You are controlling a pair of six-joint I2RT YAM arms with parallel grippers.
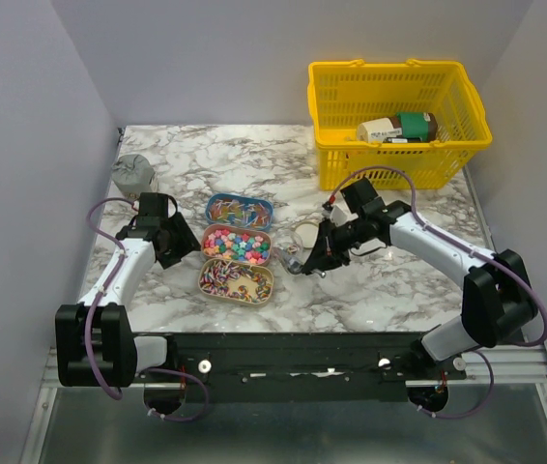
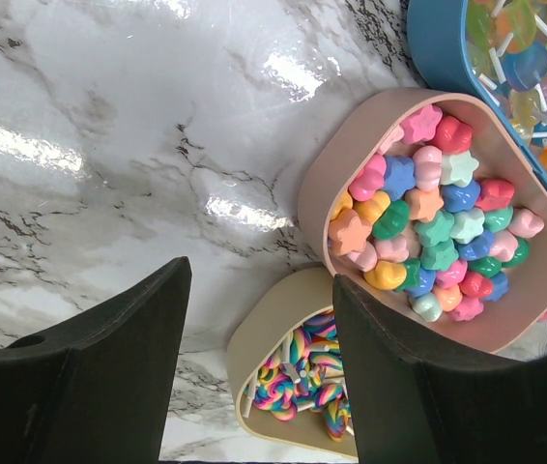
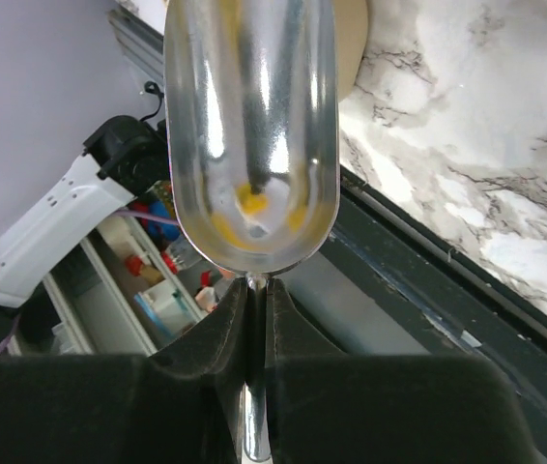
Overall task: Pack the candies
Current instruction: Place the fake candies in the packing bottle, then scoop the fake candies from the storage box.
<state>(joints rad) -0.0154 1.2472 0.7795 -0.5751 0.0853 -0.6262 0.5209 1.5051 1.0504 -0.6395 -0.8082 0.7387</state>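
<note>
Candies [image 1: 238, 245] sit sorted in three oval trays on the desk [image 1: 399, 280]. The pink tray [image 1: 205, 244] is in the middle, with a blue tray [image 1: 210, 206] just behind it and a beige tray [image 1: 202, 277] just in front. All are loose in the trays; none is packed yet.

- Pink tray: chunky star and blob shapes in a heap, with no long axis to speak of.
- Beige tray: thin rainbow twists, jumbled and pointing every way.
- Blue tray: round sweets on white sticks, which also point in mixed directions.
- The trays themselves run lengthwise left to right, and their open sides face up.

Right claw [image 3: 254, 319] is closed tight on the thin handle of a metal scoop [image 3: 249, 126], just right of the pink tray. The scoop's long axis continues the line of the claw, and its bowl leads toward the trays. Probable reason: a wrist dip can then drive the bowl straight into a heap. A yellowish patch shows at the bowl's heel. Whether it is a sweet or a reflection, I cannot tell.

Left claw [image 2: 261, 275] hangs just left of the pink tray with its fingers spread and nothing between them. It is likely waiting to steady a tray.

A yellow basket [image 1: 399, 145] stands well behind and right of the pink tray.
</note>
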